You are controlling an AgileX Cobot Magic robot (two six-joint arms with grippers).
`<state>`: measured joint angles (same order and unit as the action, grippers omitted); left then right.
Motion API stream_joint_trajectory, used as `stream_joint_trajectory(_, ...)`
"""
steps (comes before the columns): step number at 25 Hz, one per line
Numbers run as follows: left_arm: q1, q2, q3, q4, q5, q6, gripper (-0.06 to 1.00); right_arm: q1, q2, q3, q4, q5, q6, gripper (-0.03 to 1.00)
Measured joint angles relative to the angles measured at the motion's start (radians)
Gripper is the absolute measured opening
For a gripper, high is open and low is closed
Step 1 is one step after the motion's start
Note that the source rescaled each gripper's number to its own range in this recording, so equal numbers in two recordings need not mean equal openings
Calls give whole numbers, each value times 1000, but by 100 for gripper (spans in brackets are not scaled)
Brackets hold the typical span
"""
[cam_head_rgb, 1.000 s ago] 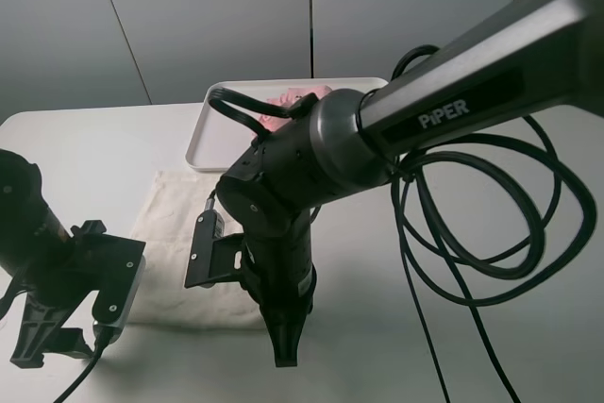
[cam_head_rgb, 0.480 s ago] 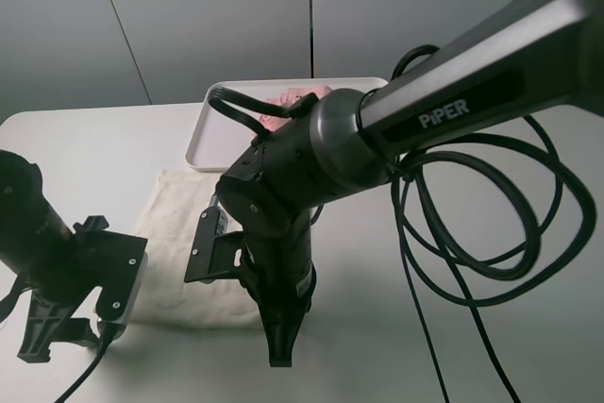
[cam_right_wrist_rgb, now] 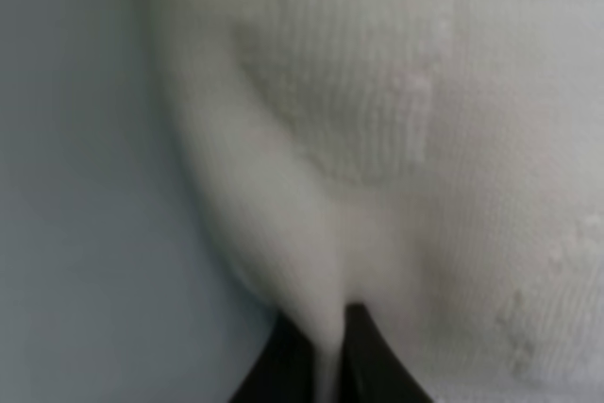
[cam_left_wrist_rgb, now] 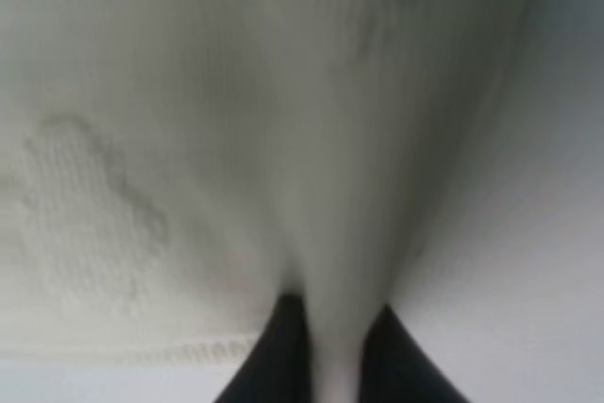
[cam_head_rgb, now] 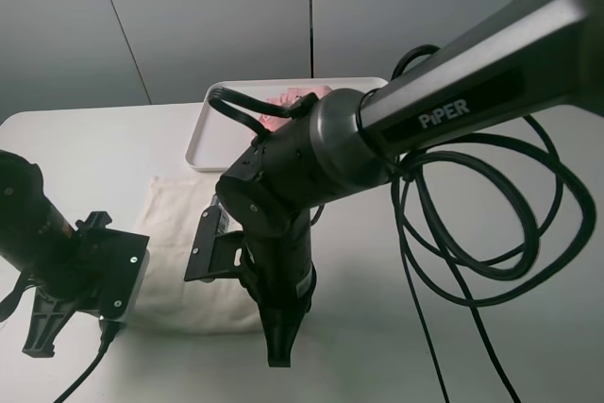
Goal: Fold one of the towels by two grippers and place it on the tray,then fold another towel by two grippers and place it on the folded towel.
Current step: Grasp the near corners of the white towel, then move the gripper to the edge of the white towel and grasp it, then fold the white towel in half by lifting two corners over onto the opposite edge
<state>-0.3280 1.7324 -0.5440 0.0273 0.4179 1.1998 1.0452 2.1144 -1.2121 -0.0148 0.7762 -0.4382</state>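
The cream-white towel [cam_head_rgb: 175, 233] lies flat on the table in front of the tray [cam_head_rgb: 212, 143]. The pale pink towel [cam_head_rgb: 294, 101] lies on that tray, mostly hidden behind the right arm. At the towel's near left edge, my left gripper [cam_head_rgb: 42, 332] is shut. The left wrist view shows a ridge of cream-white towel [cam_left_wrist_rgb: 283, 139] pinched in my left gripper [cam_left_wrist_rgb: 332, 316]. My right gripper [cam_head_rgb: 278, 351] points down at the near right edge. In the right wrist view my right gripper [cam_right_wrist_rgb: 323, 327] is shut on a raised fold of the towel [cam_right_wrist_rgb: 377, 139].
The PiPER-lettered right arm [cam_head_rgb: 444, 101] crosses the exterior high view and hides the towel's right part. Its black cables [cam_head_rgb: 491, 233] loop over the table's right side. Bare white table [cam_head_rgb: 85, 148] lies left of the tray.
My left gripper has gone from wide open to shut on the towel's near edge. The right gripper stays shut and has barely moved.
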Motion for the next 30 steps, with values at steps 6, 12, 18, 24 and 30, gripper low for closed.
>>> stream_joint_trajectory(6,0,-5,0,-27,2,2,1,0,0,0,2,8,50,0)
stream_joint_trajectory(12,0,-68,0,-33,11,-50,1,0,-23,0,2,54,62,0)
stream_joint_trajectory(18,8,-147,0,-49,15,-146,1,-2,-123,0,2,62,117,0)
stream_joint_trajectory(24,60,-229,2,-159,1,-192,1,-55,-221,0,2,62,209,0)
stream_joint_trajectory(30,106,-276,2,-376,-90,-199,1,-116,-246,0,2,60,283,0)
